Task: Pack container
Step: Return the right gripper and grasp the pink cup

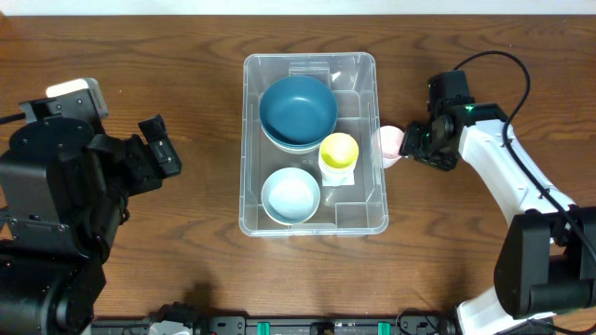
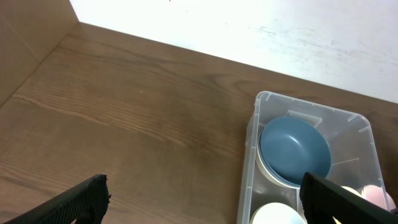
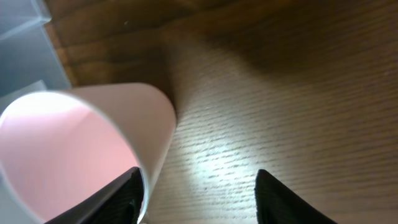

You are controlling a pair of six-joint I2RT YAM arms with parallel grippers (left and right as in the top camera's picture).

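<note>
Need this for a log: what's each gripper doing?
Left gripper: open, empty.
Right gripper: closing, straddling the wall of the pink cup.

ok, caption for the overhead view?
Clear container holding a dark blue bowl, a light blue bowl and a yellow cup; right gripper at a pink cup beside it, left gripper far left.

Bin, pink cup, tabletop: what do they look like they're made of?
Container: clear plastic, glossy. Pink cup: probably plastic, smooth and matte, with a thin even wall; ceramic not ruled out. Table: dark wood-grain surface with a slight sheen under the light; cannot tell if it is solid wood or laminate.
</note>
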